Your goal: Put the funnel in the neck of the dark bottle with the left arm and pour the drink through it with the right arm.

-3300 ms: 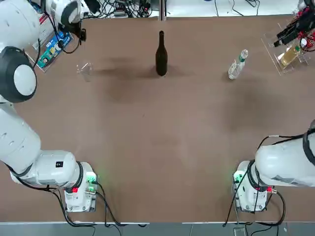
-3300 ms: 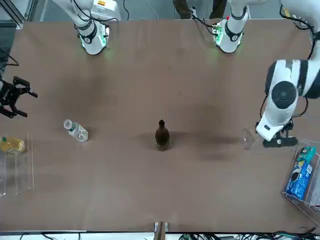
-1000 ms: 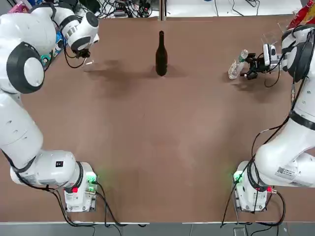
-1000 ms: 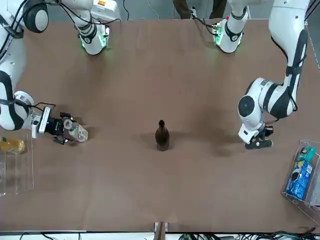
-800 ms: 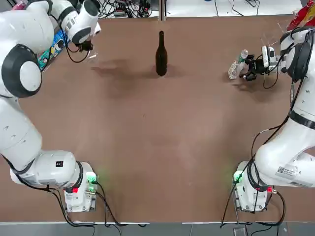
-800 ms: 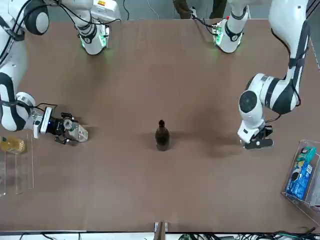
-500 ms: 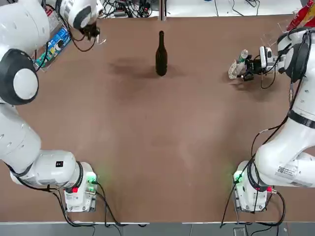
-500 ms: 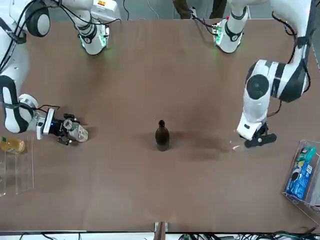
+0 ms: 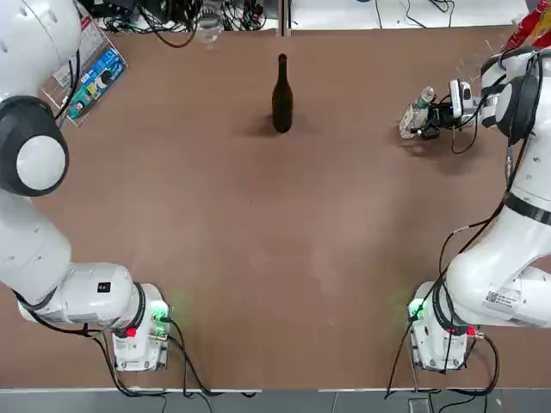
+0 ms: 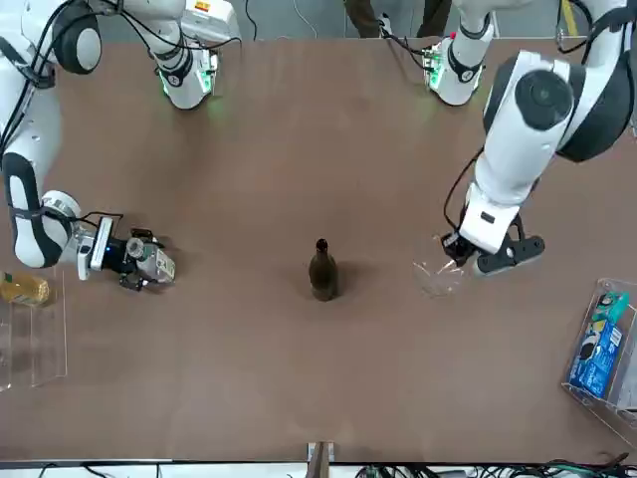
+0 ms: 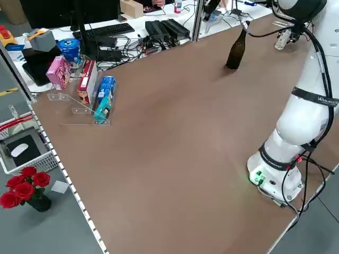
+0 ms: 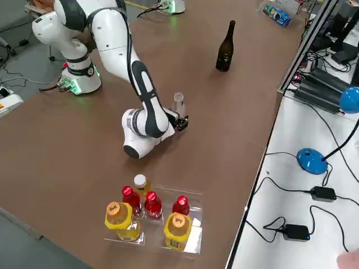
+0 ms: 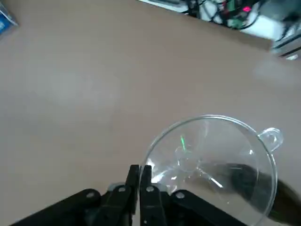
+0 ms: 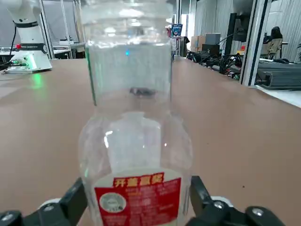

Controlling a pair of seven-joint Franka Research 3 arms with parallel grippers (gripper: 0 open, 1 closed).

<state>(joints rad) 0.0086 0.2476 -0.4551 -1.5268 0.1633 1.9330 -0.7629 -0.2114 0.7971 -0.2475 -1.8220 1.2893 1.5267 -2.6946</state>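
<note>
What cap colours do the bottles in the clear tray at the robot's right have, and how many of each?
Red caps: 3
Orange caps: 2
White cap: 1
Total: 6

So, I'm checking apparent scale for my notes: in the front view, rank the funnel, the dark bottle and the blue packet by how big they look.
1. Blue packet
2. Dark bottle and funnel: too alike to rank, as the funnel is see-through and partly hidden.
</note>
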